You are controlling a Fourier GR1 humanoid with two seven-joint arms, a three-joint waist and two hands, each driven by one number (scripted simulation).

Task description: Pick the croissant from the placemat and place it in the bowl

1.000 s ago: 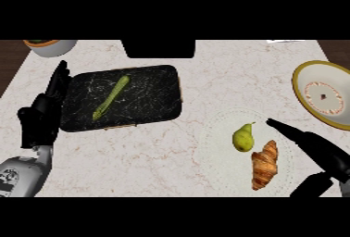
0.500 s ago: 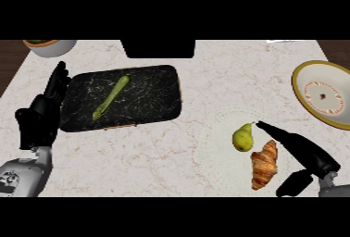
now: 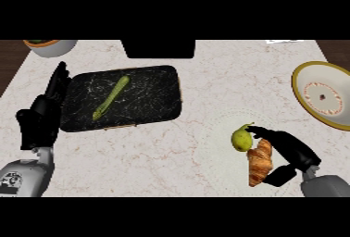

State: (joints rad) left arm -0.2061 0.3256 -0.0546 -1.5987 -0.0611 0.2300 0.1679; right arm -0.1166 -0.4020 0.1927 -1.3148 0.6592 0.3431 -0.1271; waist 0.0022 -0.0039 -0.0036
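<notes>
Since the earlier frames, the right hand [image 3: 290, 155] has moved in from the right edge toward the croissant [image 3: 259, 161] and now lies against it: fingers extend along the croissant's right side toward the pear [image 3: 240, 139], and the thumb curls below near its lower end. Whether the croissant is actually gripped cannot be told from this view — the fingers bracket it but do not visibly close round it.

Item count on the counter [image 3: 205, 92]:
- One croissant, lying lengthwise on the pale round placemat [image 3: 219, 139] at lower right (the mat barely stands out from the marble).
- One pear, just beside the croissant's upper end, touching or nearly touching it, on the same placemat.
- One bowl [image 3: 322, 98], yellow-rimmed with a patterned white centre, at the right edge, well apart from the croissant.
- One dark marble board [image 3: 147, 99] at centre left, carrying one green vegetable [image 3: 110, 98] laid diagonally.
- One pot [image 3: 51, 46] at the top left corner, partly cut off.

Two hands are in view. The left hand [image 3: 42, 118] rests open at the left edge beside the board, fingers straight and pointing up — holding nothing.
</notes>
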